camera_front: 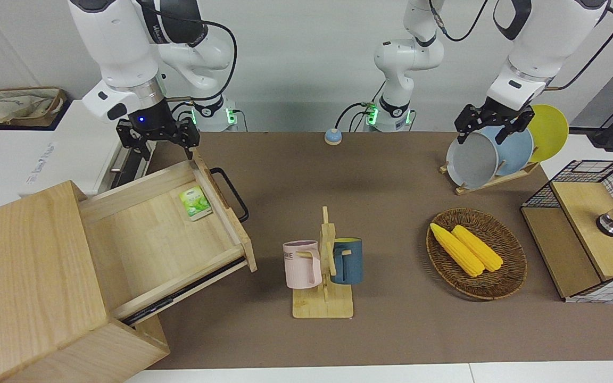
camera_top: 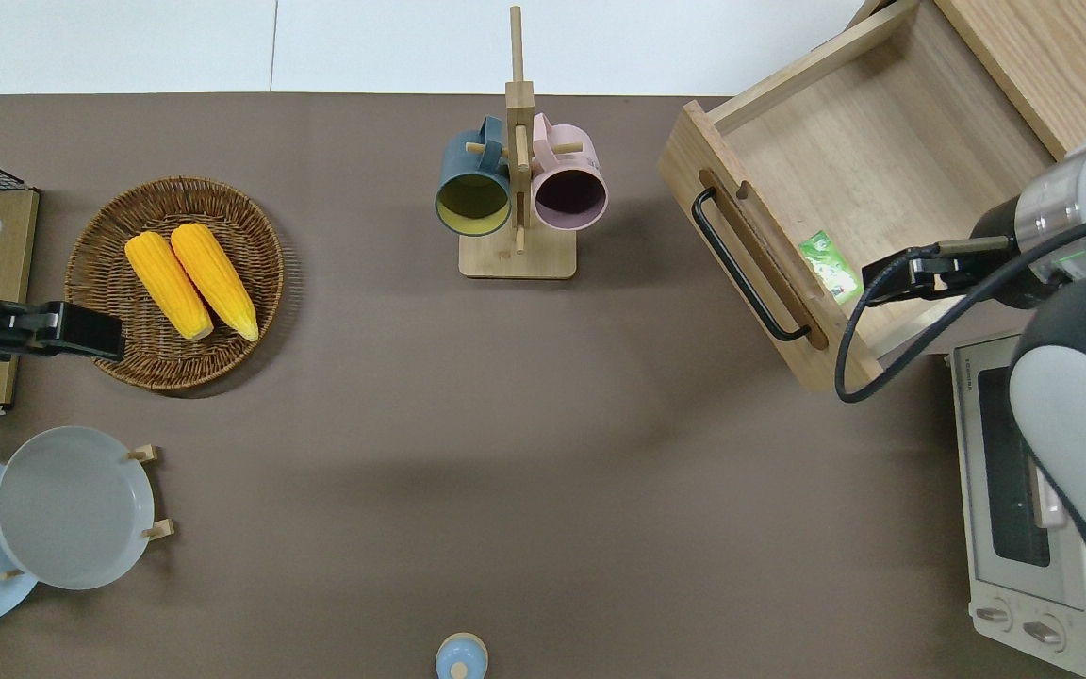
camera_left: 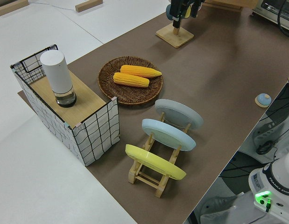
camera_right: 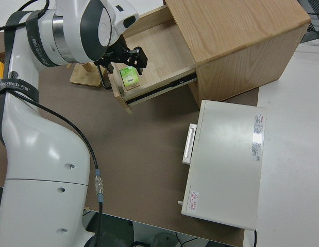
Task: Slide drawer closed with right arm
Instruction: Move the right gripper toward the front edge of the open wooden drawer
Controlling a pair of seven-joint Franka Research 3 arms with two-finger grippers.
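The drawer [camera_front: 147,223] stands pulled far out of the light-wood cabinet [camera_front: 24,266] at the right arm's end of the table. Its black loop handle [camera_front: 230,191] faces the table's middle. A small green packet [camera_front: 195,202] lies inside, next to the front panel. My right gripper [camera_front: 158,141], with the blue wrist light, is open and empty. In the overhead view it [camera_top: 873,278] hangs over the drawer's [camera_top: 882,160] corner nearest the robots, right by the packet [camera_top: 830,267]. The right side view shows the gripper [camera_right: 127,57] just above the packet [camera_right: 130,78]. The left arm is parked, its gripper [camera_front: 490,125] open.
A white toaster oven [camera_top: 1033,509] sits nearer to the robots than the cabinet. A wooden mug rack [camera_front: 323,266] with two mugs stands mid-table near the drawer front. A basket of corn [camera_front: 477,252], a plate rack [camera_front: 490,154] and a wire-mesh box [camera_front: 588,229] are toward the left arm's end.
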